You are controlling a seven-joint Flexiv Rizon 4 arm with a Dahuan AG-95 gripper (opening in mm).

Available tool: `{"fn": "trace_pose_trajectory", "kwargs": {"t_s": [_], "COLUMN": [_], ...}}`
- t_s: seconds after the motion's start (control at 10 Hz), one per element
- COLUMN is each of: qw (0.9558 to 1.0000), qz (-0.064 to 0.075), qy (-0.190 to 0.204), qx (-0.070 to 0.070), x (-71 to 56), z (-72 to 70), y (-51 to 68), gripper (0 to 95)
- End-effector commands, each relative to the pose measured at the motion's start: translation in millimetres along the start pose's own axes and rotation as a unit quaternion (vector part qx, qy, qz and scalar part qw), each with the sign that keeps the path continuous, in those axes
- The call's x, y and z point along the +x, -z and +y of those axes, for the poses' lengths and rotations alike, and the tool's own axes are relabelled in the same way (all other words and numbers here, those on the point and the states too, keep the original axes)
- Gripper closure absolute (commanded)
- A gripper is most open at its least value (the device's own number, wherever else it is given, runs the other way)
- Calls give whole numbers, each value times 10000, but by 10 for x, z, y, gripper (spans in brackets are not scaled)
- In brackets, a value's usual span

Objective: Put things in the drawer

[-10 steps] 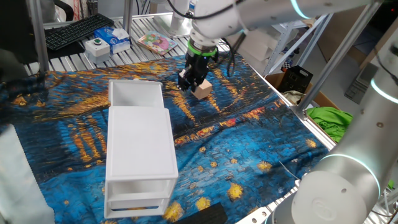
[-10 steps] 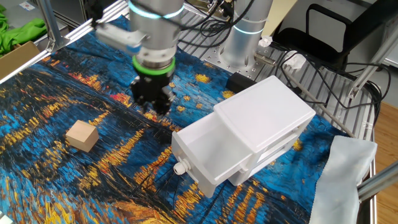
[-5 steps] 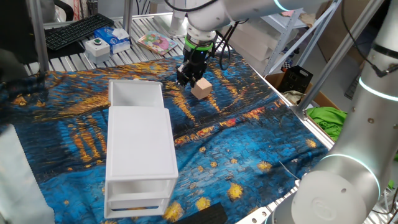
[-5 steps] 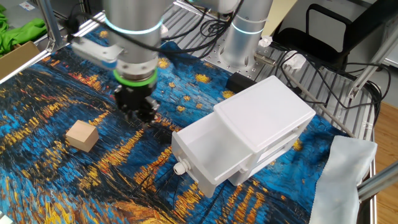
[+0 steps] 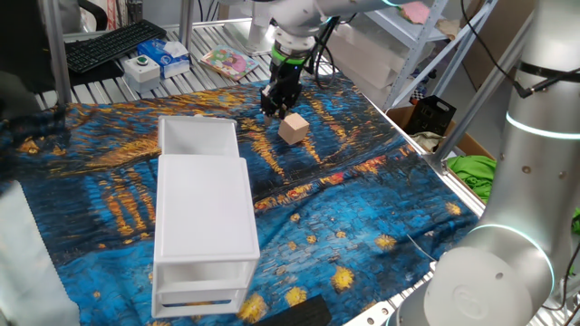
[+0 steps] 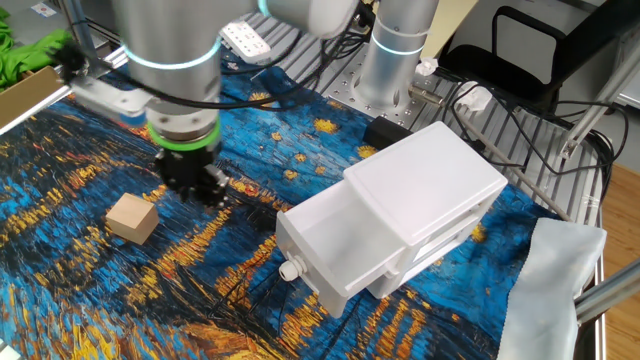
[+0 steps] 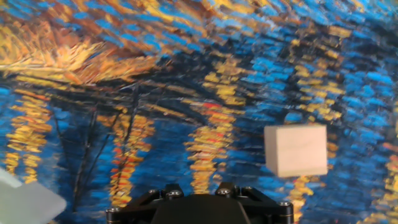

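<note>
Matt wooden cube [image 7: 295, 150], glossy white plastic drawer [image 6: 330, 255], printed cloth [image 5: 362, 195].

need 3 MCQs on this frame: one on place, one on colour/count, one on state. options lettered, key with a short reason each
1. Where is the wooden cube?
A. In the top drawer
B. On the patterned cloth, apart from the cabinet
C. Between the end effector's fingers

2. What colour is the cabinet?
A. White
B. Black
C. Green

3. What state is the top drawer in?
A. Pushed shut
B. Removed from the cabinet
C. Pulled out, with nothing seen inside

Key:
1 B: the cube sits on the blue and yellow cloth, beside the end effector, not in its grasp.
2 A: body and both drawers are white in both fixed views.
3 C: the tray juts out from the cabinet front and its floor shows bare.
</note>
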State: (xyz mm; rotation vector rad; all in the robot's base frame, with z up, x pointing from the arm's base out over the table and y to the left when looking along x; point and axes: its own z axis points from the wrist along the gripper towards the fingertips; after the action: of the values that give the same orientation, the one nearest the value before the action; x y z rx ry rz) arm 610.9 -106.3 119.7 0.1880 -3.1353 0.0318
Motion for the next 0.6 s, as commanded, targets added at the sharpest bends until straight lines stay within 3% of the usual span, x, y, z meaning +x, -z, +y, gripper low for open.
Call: {"fn": "trace_pose_trajectory", "kwargs": {"t_s": [0.1, 0.2, 0.3, 0.5, 0.6], "qw": [9998, 9998, 9998, 9995, 9992], "qz": [-159, -143, 69, 101, 191], "qy": [-75, -43, -102, -253, -305], "qx": [66, 104, 130, 164, 154], "x": [80, 109, 128, 125, 128], "z": [-59, -82, -109, -114, -111], "y": [-228, -288, -297, -276, -292], "gripper": [380, 380, 570, 570, 570]}}
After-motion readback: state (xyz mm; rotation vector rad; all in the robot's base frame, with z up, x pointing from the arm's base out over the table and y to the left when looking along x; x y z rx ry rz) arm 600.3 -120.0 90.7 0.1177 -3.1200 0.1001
